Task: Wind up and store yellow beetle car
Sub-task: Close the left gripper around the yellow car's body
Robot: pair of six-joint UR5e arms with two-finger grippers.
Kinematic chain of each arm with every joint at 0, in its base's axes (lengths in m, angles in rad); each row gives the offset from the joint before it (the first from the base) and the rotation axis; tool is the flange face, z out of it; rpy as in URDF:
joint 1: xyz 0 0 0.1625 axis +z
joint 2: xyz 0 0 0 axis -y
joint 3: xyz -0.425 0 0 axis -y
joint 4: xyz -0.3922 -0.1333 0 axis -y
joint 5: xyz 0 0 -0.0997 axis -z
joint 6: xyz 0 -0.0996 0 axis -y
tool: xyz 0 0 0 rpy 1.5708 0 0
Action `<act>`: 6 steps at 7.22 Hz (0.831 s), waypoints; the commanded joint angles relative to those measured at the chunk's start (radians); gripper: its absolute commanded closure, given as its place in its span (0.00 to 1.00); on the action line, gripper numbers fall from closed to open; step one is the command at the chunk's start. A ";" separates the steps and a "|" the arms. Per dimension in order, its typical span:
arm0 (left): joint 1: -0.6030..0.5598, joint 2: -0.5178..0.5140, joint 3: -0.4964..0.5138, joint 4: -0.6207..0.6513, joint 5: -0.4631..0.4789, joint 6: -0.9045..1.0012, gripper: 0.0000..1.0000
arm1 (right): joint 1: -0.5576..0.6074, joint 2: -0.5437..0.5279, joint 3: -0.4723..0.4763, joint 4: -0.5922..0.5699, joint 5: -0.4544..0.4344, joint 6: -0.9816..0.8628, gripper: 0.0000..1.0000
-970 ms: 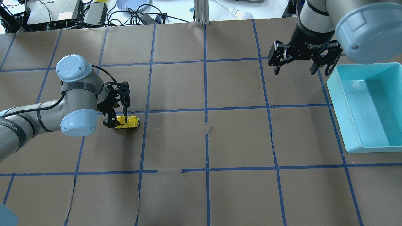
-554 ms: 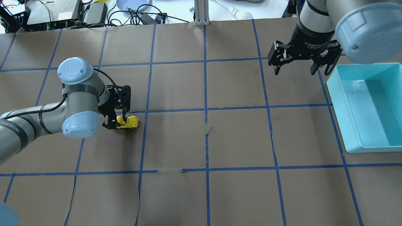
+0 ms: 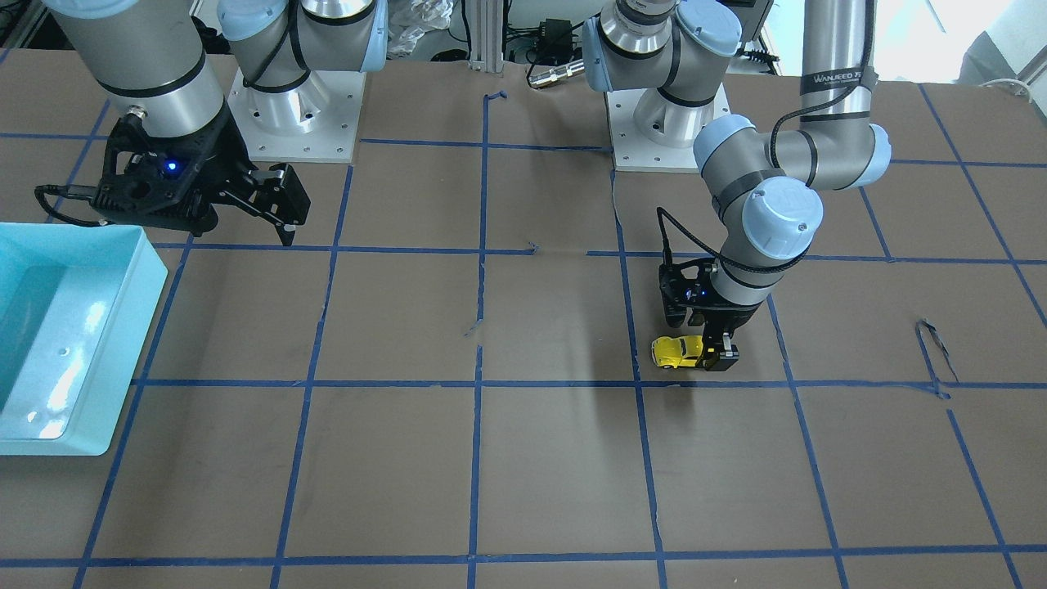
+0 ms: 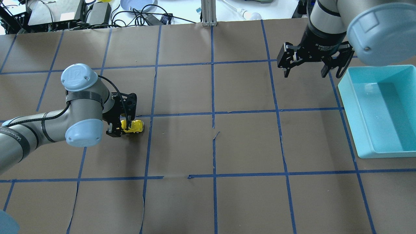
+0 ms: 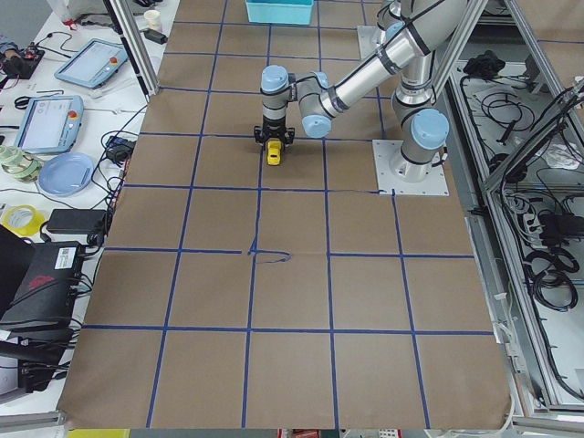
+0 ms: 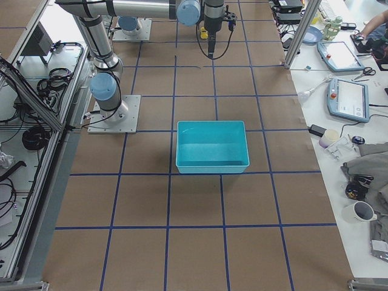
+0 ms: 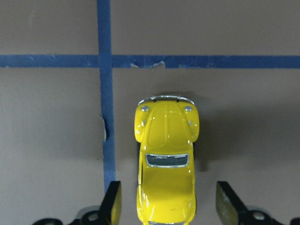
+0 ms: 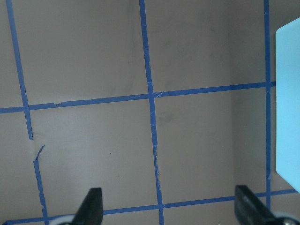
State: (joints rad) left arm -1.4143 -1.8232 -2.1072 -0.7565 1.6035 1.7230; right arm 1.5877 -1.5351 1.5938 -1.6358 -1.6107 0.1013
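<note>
The yellow beetle car [image 4: 136, 125] stands on its wheels on the brown table, just below a blue tape line. It also shows in the front view [image 3: 674, 352] and the left wrist view [image 7: 167, 140]. My left gripper [image 4: 122, 128] is low over the car's rear end. It is open, with one finger on each side of the body and a gap showing at both sides in the left wrist view [image 7: 168, 204]. My right gripper [image 4: 305, 74] is open and empty, held above the table beside the bin.
A turquoise bin [image 4: 349, 110] stands at the table's right side, at the left in the front view [image 3: 147, 270]. Blue tape lines cross the brown table cover. Cables and equipment lie beyond the far edge.
My left wrist and gripper have shifted slightly to the right over the car's rear. The car has stayed in place. The right arm has not moved.
</note>
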 commanded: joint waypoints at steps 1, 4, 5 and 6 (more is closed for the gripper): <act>0.002 -0.008 0.000 -0.001 -0.029 -0.002 0.25 | 0.000 0.000 0.000 -0.001 0.000 0.000 0.00; 0.003 -0.021 0.007 -0.001 -0.039 -0.003 0.34 | 0.000 0.000 0.000 -0.001 0.000 -0.002 0.00; 0.005 -0.021 0.007 -0.001 -0.037 -0.003 0.34 | 0.000 0.001 0.000 -0.001 0.000 -0.002 0.00; 0.009 -0.021 0.010 -0.001 -0.037 -0.002 0.34 | 0.000 0.001 0.000 -0.001 0.000 -0.002 0.00</act>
State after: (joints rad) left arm -1.4094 -1.8432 -2.0999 -0.7579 1.5660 1.7198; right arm 1.5877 -1.5347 1.5938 -1.6365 -1.6107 0.1000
